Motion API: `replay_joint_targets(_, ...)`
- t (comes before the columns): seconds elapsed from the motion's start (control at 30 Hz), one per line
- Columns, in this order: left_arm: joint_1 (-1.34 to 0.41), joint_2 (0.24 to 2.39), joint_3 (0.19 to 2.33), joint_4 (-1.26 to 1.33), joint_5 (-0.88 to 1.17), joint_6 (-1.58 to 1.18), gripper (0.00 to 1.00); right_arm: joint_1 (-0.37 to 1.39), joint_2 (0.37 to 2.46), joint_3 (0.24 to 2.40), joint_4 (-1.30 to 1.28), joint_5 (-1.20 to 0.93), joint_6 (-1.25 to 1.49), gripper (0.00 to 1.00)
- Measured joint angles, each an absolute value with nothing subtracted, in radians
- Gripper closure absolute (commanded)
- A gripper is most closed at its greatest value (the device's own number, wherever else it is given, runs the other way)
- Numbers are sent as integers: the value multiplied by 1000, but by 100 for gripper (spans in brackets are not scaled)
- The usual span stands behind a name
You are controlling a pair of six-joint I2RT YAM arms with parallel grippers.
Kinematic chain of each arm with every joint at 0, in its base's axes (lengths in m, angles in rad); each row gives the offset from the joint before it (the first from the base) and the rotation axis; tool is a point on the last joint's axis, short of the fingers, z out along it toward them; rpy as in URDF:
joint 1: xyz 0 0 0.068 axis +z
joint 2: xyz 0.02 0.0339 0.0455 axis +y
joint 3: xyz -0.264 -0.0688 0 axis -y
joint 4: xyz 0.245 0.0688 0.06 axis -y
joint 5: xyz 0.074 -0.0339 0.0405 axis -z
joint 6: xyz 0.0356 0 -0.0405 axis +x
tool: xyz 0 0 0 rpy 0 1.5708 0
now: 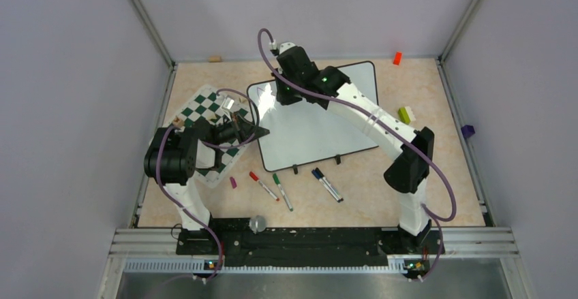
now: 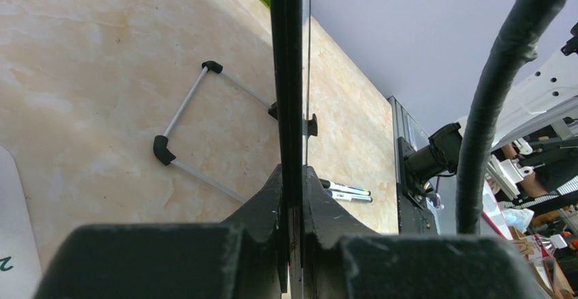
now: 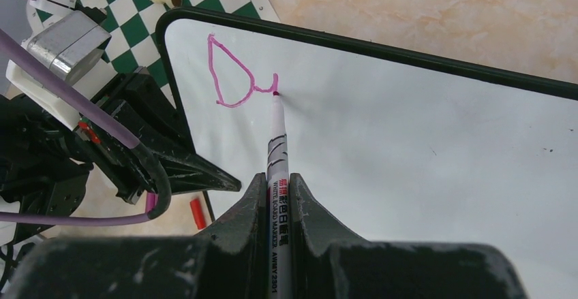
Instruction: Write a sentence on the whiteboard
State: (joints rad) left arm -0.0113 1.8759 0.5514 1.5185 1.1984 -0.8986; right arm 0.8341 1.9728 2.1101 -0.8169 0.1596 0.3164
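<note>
The whiteboard (image 1: 308, 135) lies tilted in the middle of the table, its back edge raised. My left gripper (image 1: 261, 133) is shut on its left edge; in the left wrist view the black frame (image 2: 286, 54) runs edge-on between the jaws (image 2: 293, 173). My right gripper (image 3: 278, 180) is shut on a white whiteboard marker (image 3: 277, 135) whose pink tip touches the board (image 3: 422, 169) near its top left corner. The sentence (image 3: 214, 71) stands as a pink "D" and a short joined stroke that ends at the tip. From above, the "D" lies left of the right gripper (image 1: 283, 96).
A green-and-white chess mat (image 1: 204, 108) with a few pieces lies left of the board. Red (image 1: 262, 184), green (image 1: 281, 190) and two dark-capped markers (image 1: 327, 184) and a purple cap (image 1: 233, 182) lie in front. Small green (image 1: 406, 114), orange (image 1: 397, 58) and purple (image 1: 467, 131) blocks sit at right.
</note>
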Motion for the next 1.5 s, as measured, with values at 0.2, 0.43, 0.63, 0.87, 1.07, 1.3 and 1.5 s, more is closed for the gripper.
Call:
replay_joint_targets(0.2, -11, 1876, 551, 1518, 1198, -899, 100, 830, 1973, 2110, -818, 152, 318, 100)
replay_joint_targets(0.43, -11, 1876, 551, 1520, 1200, -898, 100, 817, 1949, 2081, -794, 129, 318, 100)
replay_joint_targets(0.63, -11, 1876, 551, 1526, 1205, -891, 100, 788, 1820, 1909, -739, 131, 318, 100)
replay_joint_targets(0.87, -11, 1869, 548, 1527, 1204, -886, 100, 781, 1691, 1720, -641, 128, 325, 100)
replay_joint_targets(1.07, -14, 1869, 548, 1526, 1206, -879, 100, 781, 1669, 1647, -594, 110, 346, 100)
replay_joint_targets(1.3, -14, 1869, 548, 1526, 1206, -876, 100, 796, 1686, 1670, -569, 115, 360, 100)
replay_joint_targets(1.5, -14, 1869, 548, 1526, 1207, -876, 100, 812, 1735, 1720, -564, 115, 358, 100)
